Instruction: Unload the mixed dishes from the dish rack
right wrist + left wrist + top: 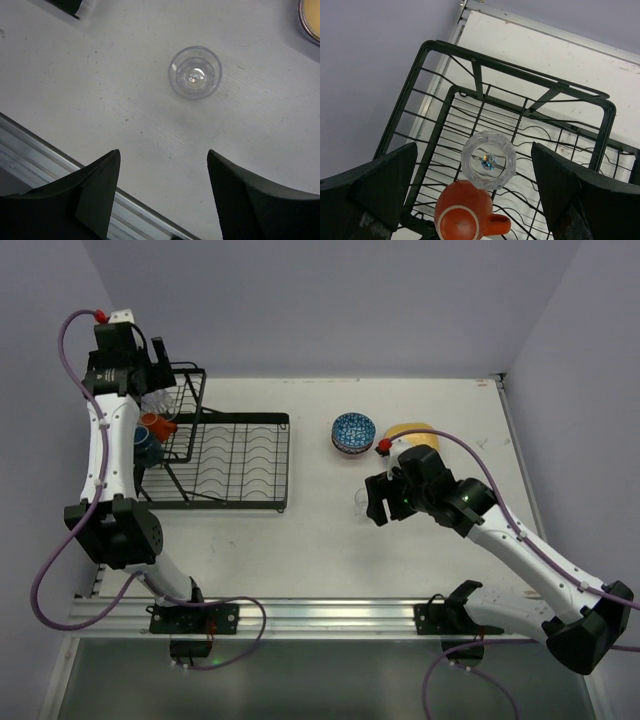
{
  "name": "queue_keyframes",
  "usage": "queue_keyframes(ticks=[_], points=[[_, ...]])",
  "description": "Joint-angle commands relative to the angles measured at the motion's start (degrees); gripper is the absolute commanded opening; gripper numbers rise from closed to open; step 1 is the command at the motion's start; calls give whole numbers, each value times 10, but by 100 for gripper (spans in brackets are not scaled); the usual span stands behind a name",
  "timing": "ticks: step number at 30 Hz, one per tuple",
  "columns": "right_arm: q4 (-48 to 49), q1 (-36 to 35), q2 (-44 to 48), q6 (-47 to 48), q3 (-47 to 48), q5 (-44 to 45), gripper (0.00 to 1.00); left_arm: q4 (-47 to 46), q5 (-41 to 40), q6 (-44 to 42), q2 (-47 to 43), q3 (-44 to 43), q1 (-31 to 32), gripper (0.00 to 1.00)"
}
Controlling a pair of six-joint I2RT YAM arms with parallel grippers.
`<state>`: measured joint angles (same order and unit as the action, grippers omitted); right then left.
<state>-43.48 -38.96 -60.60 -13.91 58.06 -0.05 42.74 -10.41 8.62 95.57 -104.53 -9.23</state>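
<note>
The black wire dish rack (pixel 240 455) stands at the table's left, its raised basket (pixel 445 105) at the far left end. Inside the basket a clear glass (pixel 488 160) sits upside down beside an upturned orange mug (pixel 465 217), and a dark mug (pixel 145 445) lies next to them. My left gripper (pixel 474 147) hangs open right above that glass, touching nothing. A second clear glass (pixel 194 73) stands upright on the table. My right gripper (pixel 164 152) is open just short of it, apart from it. A blue-white bowl (pixel 353 432) and a yellow plate (pixel 412 435) rest further back.
An aluminium rail (pixel 320 615) runs along the table's near edge. Purple walls close in the left, back and right sides. The rack's flat slotted tray (pixel 245 480) holds no dishes.
</note>
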Motion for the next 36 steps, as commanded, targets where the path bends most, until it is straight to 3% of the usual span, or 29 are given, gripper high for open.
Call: queue_keyframes(ticks=[1,10,15,21,23,30,36], points=[[23,0,10,1,14,-21,72,-23,62,-27,8,-31,-5,100],[30,0,10,6,7,-27,72,-14,102,-28,47,-23,-9,94],[29,0,3,11,9,-36,72,-11,79,-33,55,-29,-10,81],[31,0,2,13,7,-42,72,-4,73,-32,65,-27,-9,77],[32,0,0,14,7,-42,72,0,69,-32,66,-23,-10,72],[34,0,-6,14,7,-38,72,5,51,-30,55,-8,-9,71],[33,0,-5,15,8,-39,72,0,43,-31,40,6,-9,59]])
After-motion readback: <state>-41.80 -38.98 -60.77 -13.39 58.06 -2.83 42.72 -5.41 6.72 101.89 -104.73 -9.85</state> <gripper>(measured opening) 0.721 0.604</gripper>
